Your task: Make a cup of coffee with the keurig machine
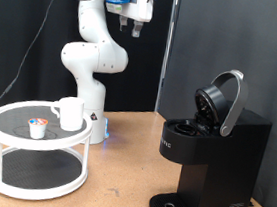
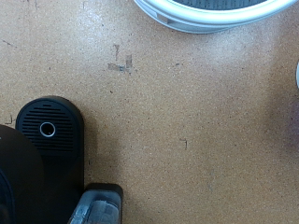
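White cup [image 1: 69,113] on tray | keurig machine [image 1: 208,152] lid up | end effector [image 1: 134,20] high, spread wide

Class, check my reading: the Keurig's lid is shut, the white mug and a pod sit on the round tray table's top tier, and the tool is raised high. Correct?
Not quite. The exterior view shows the keurig machine with its lid open, hinged up. The mug, pod, tray table and raised tool are as stated.

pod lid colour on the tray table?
Pod top looks orange-red; exterior view only, small.
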